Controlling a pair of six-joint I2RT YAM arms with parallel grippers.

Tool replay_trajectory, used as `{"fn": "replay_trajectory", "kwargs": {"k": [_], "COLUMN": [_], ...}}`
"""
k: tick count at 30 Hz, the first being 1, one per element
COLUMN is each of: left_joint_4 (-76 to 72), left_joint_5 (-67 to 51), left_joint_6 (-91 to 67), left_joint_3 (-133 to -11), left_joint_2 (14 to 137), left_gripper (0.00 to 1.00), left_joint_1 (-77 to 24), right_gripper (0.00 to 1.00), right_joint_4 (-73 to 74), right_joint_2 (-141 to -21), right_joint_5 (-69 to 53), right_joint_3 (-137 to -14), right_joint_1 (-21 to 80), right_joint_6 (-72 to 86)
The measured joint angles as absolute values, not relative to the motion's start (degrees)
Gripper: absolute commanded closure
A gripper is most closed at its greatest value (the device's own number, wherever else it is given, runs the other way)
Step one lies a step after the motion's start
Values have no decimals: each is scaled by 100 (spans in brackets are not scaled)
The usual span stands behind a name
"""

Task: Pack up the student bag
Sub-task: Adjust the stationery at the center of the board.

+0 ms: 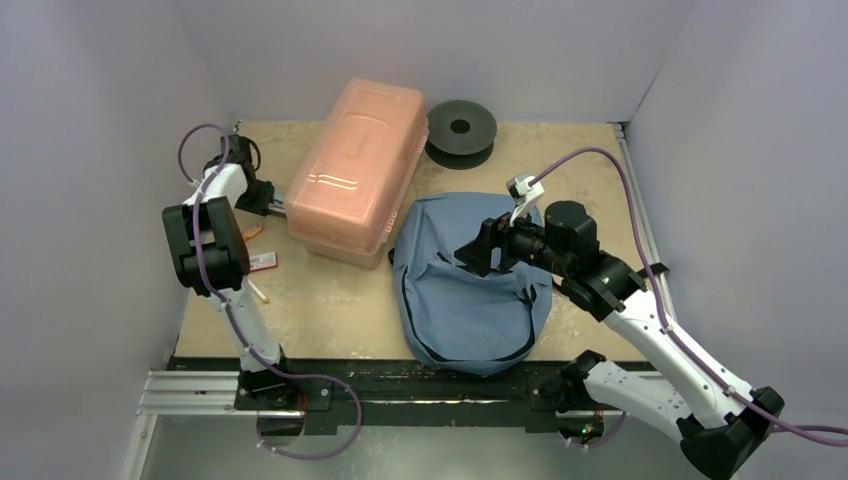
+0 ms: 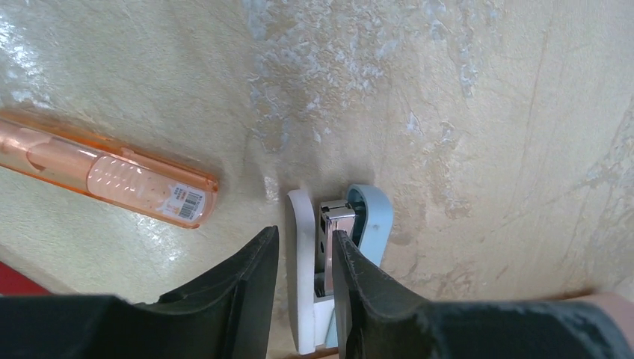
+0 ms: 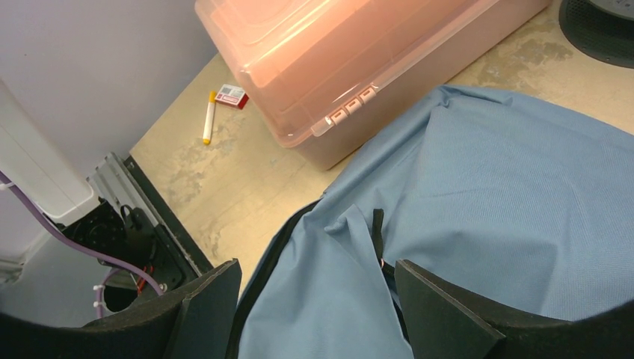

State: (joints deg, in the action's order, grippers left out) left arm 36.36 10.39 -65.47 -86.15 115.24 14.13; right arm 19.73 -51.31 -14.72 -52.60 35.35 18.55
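The student bag [image 1: 470, 295] lies flat on the surface [image 1: 330, 310], in front of the right arm and right beside the pink box [image 1: 355, 170]. The right tool [image 3: 315, 265] hangs over the blue cloth with its jaws wide apart and nothing in them. The left tool [image 2: 306, 235] is down low by the left side of the box. Its jaws are narrow, with a small white and blue stapler [image 2: 303, 224] between them, but I cannot tell if they squeeze it. An orange see-through tube [image 2: 112, 176] lies close by. A little red box [image 3: 233, 96] and a yellow pen [image 3: 209, 116] lie near the pink box too.
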Motion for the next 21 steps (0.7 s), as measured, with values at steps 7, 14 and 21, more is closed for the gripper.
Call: {"fn": "replay_trajectory", "kwargs": {"k": [7, 14, 21], "left_joint_4": [3415, 3334, 3013], "left_joint_5": [1153, 1282, 1907], "left_joint_6": [-7054, -7148, -7129], "left_joint_3": [-8285, -8283, -7793], "left_joint_2": [11485, 11483, 11067], "left_gripper": [82, 100, 100], "left_joint_1": [1413, 1413, 1402], "right_gripper": [21, 21, 21], "right_joint_4": [1975, 1973, 1973], "right_joint_2": [-5131, -5133, -5142], "right_joint_5": [-1474, -1492, -1518], "right_joint_3": [-5260, -5260, -5260], "right_joint_1": [3538, 3535, 3535], "right_joint_6": [1857, 1855, 1855]}}
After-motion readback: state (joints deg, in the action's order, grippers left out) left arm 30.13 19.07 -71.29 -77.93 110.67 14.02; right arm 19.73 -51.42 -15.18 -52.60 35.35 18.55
